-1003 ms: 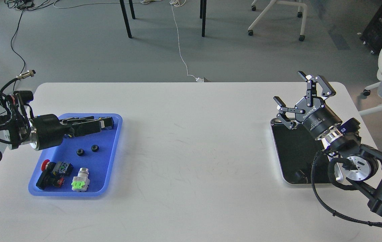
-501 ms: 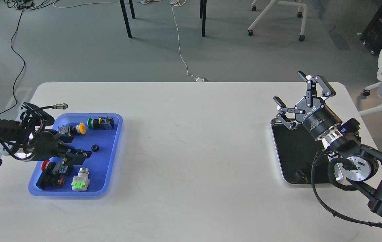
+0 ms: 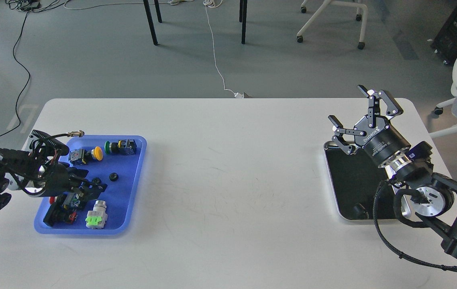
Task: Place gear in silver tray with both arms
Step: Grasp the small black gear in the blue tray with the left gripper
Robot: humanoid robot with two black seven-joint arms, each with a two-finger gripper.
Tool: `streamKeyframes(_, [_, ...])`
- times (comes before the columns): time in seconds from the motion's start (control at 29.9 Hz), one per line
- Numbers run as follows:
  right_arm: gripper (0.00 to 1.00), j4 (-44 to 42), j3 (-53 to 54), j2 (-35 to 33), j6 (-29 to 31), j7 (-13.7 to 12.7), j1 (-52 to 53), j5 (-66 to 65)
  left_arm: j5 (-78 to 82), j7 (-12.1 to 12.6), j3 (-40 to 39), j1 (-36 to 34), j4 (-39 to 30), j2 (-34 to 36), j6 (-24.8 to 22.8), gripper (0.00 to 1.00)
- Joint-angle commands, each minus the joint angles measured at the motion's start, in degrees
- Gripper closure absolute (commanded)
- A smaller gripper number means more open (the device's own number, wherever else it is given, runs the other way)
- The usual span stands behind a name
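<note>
Here push-buttons (image 3: 121, 147) crowd the blue tray (image 3: 134, 190) around the left hand (image 3: 92, 185).

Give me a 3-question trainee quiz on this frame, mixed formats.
1. True or false: the right hand is open above the silver tray's far end.
2. The left hand is over which tray? A) blue tray B) silver tray
3. What colour is the cap of the button at the blue tray's far side?

Key: 1 true; 2 A; 3 yellow.
</note>
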Motion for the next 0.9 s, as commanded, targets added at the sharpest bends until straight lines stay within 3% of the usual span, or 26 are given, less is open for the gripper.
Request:
streamKeyframes(0.0, [0.01,-0.03,0.00,0.04,0.00,0.00,0.00,0.00,-0.01,0.00,0.07,0.01,0.68,-0.29,0.13,0.35])
streamKeyframes(0.2, [0.01,-0.03,0.00,0.04,0.00,0.00,0.00,-0.09,-0.01,0.00,0.16,0.01,0.69,-0.64,0.13,0.60])
streamKeyframes(0.3, [0.01,-0.03,0.00,0.04,0.00,0.00,0.00,-0.09,-0.01,0.00,0.16,0.01,0.69,-0.65,0.13,0.60])
streamKeyframes(0.33, [0.01,-0.03,0.00,0.04,0.00,0.00,0.00,0.00,-0.01,0.00,0.16,0.01,0.69,-0.65,0.13,0.71])
streamKeyframes(0.4, [0.01,-0.12,0.09,0.04,0.00,0.00,0.00,-0.09,-0.01,0.00,0.16,0.01,0.69,-0.73,0.13,0.75])
streamKeyframes(0.87, [0.01,-0.03,0.18,-0.13,0.00,0.00,0.09,0.00,-0.01,0.00,0.07,-2.01,-0.28,-0.21,-0.31,0.80])
